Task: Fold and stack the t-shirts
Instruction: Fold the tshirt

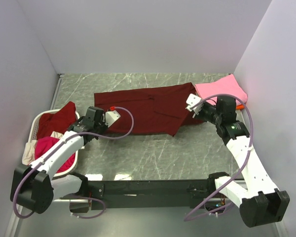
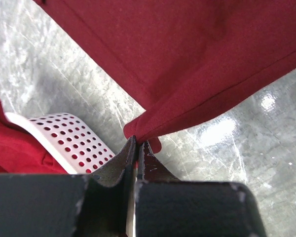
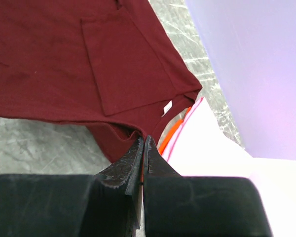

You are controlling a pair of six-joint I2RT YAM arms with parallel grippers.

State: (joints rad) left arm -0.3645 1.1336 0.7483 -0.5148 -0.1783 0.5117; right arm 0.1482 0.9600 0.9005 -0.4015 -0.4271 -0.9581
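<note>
Step in hand, as we judge it: a fold on the maroon t-shirt (image 1: 148, 108). It lies spread across the far middle of the surface (image 1: 153, 153), stretched between the two arms, with one layer already doubled over near its right end.

Left fingers (image 2: 126, 158): clenched on a bunched corner of the maroon cloth, just beside the white perforated basket (image 1: 39, 121).

Right fingers (image 3: 130, 158): clenched on the shirt's edge at the opposite end, next to the pink t-shirt (image 1: 222, 91), which lies in the far right corner over an orange t-shirt (image 1: 240, 106).

The basket holds a red t-shirt (image 1: 59, 121), a magenta one (image 1: 49, 148) and a cream one (image 1: 27, 153), none folded.

Progress: early to middle. We see two shirts stacked and three waiting.

Next move, in our view: raise both pinched ends together and carry them across the shirt at an even pace, so the edge stays straight. We cannot tell how many layers each grasp holds, so a slip is possible.
</note>
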